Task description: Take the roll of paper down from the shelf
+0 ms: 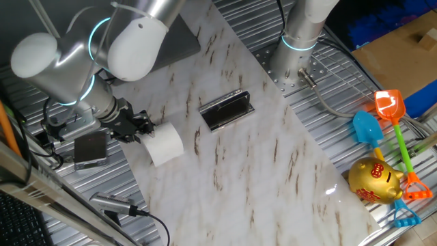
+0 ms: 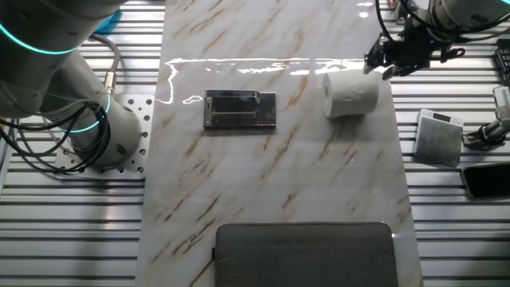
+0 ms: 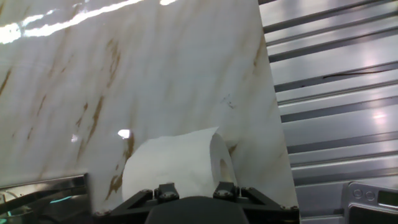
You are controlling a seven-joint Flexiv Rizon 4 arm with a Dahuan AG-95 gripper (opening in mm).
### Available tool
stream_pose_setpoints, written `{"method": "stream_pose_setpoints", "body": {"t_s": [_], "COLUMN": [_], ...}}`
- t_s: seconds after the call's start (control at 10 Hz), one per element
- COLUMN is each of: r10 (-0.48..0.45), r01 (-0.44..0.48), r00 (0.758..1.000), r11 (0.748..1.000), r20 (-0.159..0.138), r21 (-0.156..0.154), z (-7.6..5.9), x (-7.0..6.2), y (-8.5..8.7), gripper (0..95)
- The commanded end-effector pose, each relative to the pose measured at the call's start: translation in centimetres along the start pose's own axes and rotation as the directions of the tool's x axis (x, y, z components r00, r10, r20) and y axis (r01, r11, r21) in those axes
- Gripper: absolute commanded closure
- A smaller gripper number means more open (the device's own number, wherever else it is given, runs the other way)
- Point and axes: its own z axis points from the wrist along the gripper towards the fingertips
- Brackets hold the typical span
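Bright, even overhead light fills the room. It glares in a white streak across the far end of the glossy marble bench [image 2: 271, 183] and again along the top of the hand view. Shadows are soft and short. The fixed views are sharp; the hand view is softer, with the claw [image 3: 193, 193] blurred and dark at the bottom edge.

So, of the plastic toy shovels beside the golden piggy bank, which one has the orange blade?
The orange-bladed toy shovel with the green handle, the one farther from the golden piggy bank; the neighbouring blue toy shovel is blue.
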Motion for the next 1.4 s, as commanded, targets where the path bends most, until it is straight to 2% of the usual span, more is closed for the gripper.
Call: {"method": "stream_pose_setpoints", "body": {"t_s": [0.1, 0.8, 0.9, 1.4], "r10": [-0.005, -0.015, -0.010, -0.014], "r01": [0.005, 0.014, 0.010, 0.014], "r00": [1.000, 1.000, 1.000, 1.000], "r11": [1.000, 1.000, 1.000, 1.000], "r20": [0.003, 0.015, 0.017, 0.015], "r21": [0.001, 0.009, 0.012, 0.021], "z": [0.2, 1.2, 1.5, 1.9], "x": [-0.1, -0.1, -0.1, 0.0], "y": [0.1, 0.3, 0.5, 0.7], "gripper": [38.0, 38.0, 57.0, 57.0]}}
